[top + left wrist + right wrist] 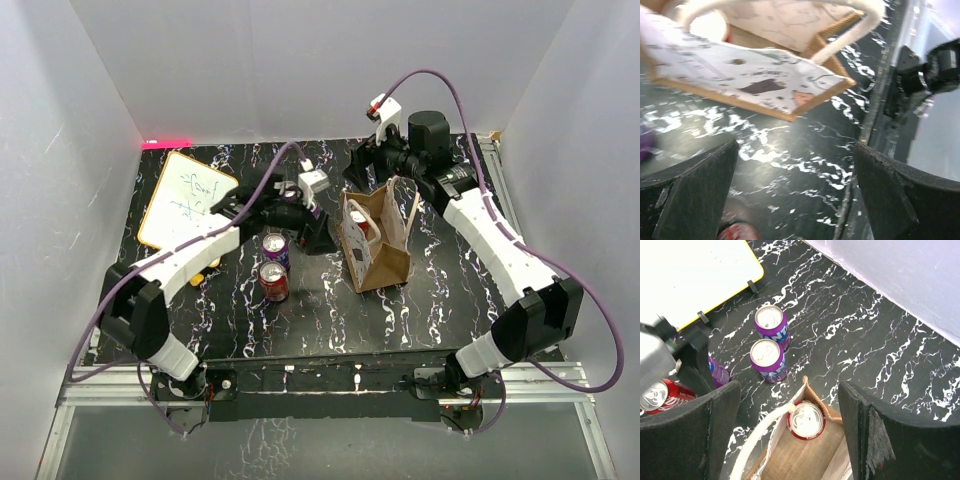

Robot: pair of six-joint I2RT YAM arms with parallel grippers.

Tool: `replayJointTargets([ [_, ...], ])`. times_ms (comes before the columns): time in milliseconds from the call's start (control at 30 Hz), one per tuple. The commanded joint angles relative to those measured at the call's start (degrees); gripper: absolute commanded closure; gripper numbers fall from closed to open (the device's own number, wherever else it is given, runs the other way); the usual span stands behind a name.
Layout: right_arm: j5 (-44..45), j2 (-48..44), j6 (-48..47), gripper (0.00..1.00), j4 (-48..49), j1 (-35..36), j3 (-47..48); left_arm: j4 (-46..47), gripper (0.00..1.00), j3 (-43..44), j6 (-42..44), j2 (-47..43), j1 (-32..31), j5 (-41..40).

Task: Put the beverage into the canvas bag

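The tan canvas bag [378, 250] stands upright mid-table with its mouth open. A red beverage can [806, 420] stands upright inside it, in one corner, and shows in the top view too [362, 228]. My left gripper [322, 232] is just left of the bag, well above the table. In the left wrist view its jaws [796, 150] are wide open with only tabletop between them, and the bag's printed side [755, 80] lies ahead. My right gripper [789, 390] hovers open above the bag's far end, touching nothing.
Two purple cans [771, 322] [768, 357] stand on the far side of the left arm. Another purple can [276, 247] and a red can [274, 281] stand left of the bag. A whiteboard [187, 198] lies at the far left. White walls enclose the table.
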Motion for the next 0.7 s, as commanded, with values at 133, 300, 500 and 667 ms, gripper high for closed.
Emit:
replayJointTargets([
  [133, -2.9, 3.34, 1.58, 0.2, 2.5, 1.47, 5.54, -9.13, 0.03, 1.77, 9.23, -10.12, 8.2, -21.53],
  [300, -3.31, 4.28, -0.25, 0.2, 2.17, 2.95, 5.27, -11.34, 0.03, -0.88, 11.7, -14.48, 10.03, -25.52],
  [500, -1.04, 10.26, -3.67, 0.19, -2.13, 7.41, 8.43, -10.5, 0.03, -4.29, 8.4, -17.87, 16.34, -25.85],
  [667, 3.56, 13.78, -4.68, 0.19, -2.86, 10.49, 9.6, -10.19, 0.03, -5.83, 6.88, -19.37, 19.98, -24.7],
])
